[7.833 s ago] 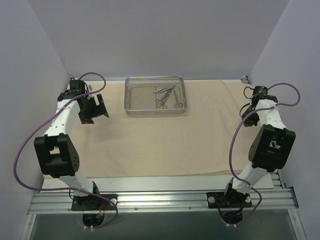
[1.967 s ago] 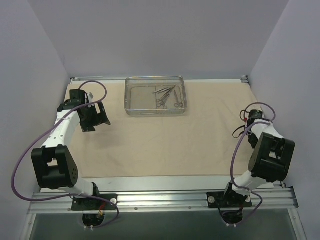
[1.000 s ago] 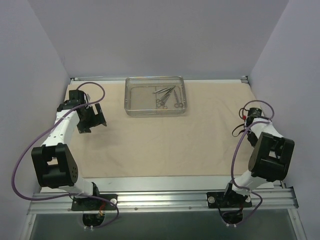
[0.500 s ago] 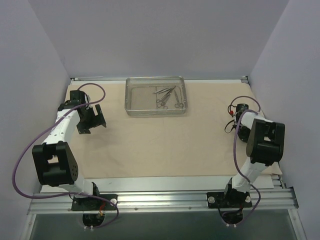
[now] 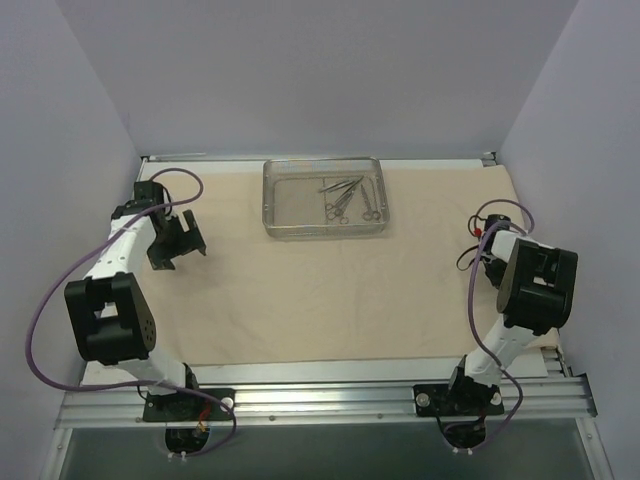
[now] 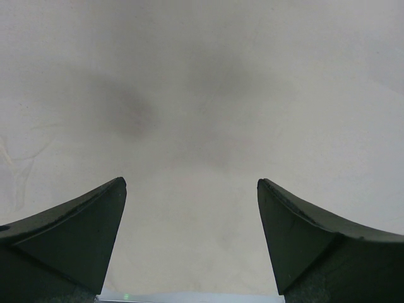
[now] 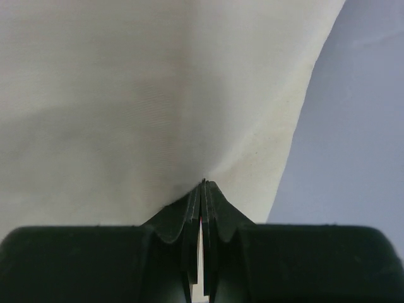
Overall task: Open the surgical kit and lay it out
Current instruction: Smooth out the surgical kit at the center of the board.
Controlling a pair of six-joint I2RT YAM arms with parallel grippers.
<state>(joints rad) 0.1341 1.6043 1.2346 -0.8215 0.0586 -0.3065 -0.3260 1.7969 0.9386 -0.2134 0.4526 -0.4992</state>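
Observation:
The beige cloth wrap lies spread as a sheet over the table. Far on it stands the clear tray, holding several slim metal instruments. My left gripper hovers over the cloth's left part; in the left wrist view its jaws stand wide open over bare cloth. My right gripper is shut, pinching the cloth near its right edge, with creases running into the fingertips. From above, the right arm hides this grip.
Purple walls enclose the table on three sides; the right one is close beside the right gripper. A metal rail runs along the near edge with both arm bases.
The tray and the cloth under it have shifted to the right. My right arm has swung back toward the right edge while staying shut. The left gripper has drifted slightly left.

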